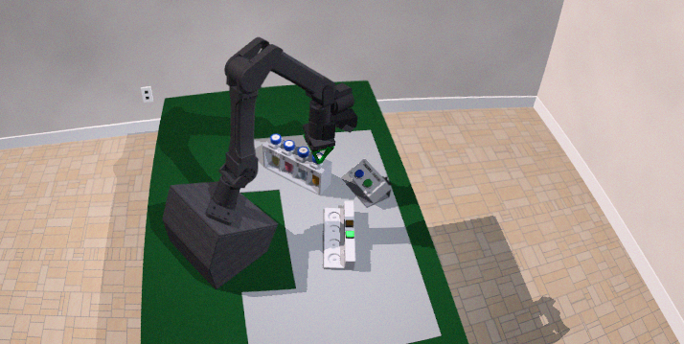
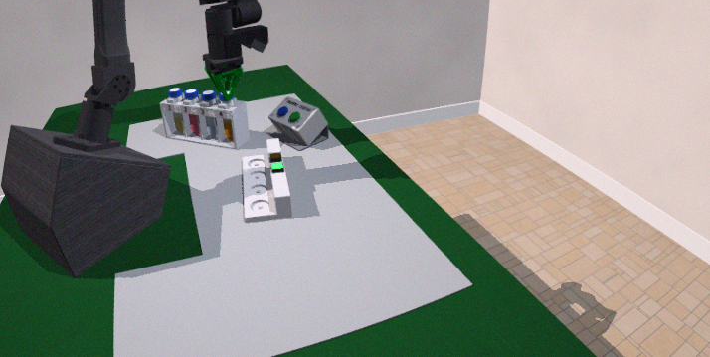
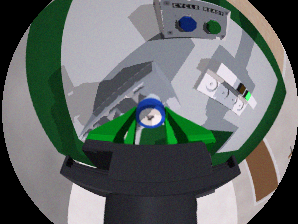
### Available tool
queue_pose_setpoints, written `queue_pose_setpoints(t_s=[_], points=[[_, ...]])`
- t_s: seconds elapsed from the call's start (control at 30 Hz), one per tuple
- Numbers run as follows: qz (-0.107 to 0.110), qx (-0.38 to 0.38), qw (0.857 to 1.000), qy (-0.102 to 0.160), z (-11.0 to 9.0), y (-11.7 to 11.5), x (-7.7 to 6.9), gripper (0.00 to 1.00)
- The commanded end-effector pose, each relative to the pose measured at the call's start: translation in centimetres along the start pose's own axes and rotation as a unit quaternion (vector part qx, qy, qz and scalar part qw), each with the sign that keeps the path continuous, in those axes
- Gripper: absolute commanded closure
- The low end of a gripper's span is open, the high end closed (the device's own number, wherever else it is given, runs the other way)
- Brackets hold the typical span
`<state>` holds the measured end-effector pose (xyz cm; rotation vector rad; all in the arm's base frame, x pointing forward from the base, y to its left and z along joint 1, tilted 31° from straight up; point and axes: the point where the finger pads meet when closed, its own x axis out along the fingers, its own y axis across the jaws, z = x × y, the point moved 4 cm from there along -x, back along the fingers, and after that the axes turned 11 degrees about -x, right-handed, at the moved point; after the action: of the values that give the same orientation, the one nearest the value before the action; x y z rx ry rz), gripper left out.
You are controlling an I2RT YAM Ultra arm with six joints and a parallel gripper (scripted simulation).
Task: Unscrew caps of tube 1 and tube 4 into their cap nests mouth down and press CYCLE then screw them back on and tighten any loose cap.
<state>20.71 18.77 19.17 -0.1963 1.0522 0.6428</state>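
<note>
At centre frame, the gripper (image 2: 225, 90) clamped tube 4's cap (image 3: 150, 115), green lamp (image 2: 277, 166) lit. Screwing down seemed underway; release likely next.

1. The claw (image 2: 225, 90) covers most of the cap of tube 4 (image 1: 316, 156) in the top and exterior views.
2. Numbers on the decapping station (image 2: 239, 126) and cap dots are too small to read.
3. The exterior view cuts off the arm's (image 2: 106, 17) upper part.
4. The key desk's (image 2: 309, 128) lettering is blurred.
</note>
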Motion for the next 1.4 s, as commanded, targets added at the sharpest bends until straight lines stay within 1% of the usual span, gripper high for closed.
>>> queue_pose_setpoints(t_s=[0.0,0.33,0.43,0.5,0.57,0.67,0.77,0.87,1.0,1.23,1.27,1.37], points=[[0.001,0.011,1.0,-0.005,0.2,0.04,-0.25,0.51],[0.001,0.011,1.0,-0.005,0.2,0.04,-0.25,0.51],[0.0,-0.049,0.999,-0.005,0.2,0.05,-0.23,0.51],[0.0,-0.049,0.999,-0.005,0.2,0.05,-0.23,0.51],[0.0,-0.089,0.996,-0.005,0.2,0.04,-0.23,0.51],[0.0,-0.149,0.989,-0.005,0.2,0.04,-0.23,0.51],[0.0,-0.208,0.978,-0.005,0.2,0.04,-0.23,0.51],[-0.001,-0.266,0.964,-0.005,0.2,0.04,-0.23,0.51],[-0.001,-0.342,0.94,-0.005,0.21,0.04,-0.23,0.51],[-0.001,-0.349,0.937,-0.005,0.23,0.05,-0.21,0.51],[-0.001,-0.349,0.937,-0.005,0.23,0.05,-0.21,1.0],[-0.001,-0.349,0.937,-0.005,0.23,0.05,-0.21,1.0]])
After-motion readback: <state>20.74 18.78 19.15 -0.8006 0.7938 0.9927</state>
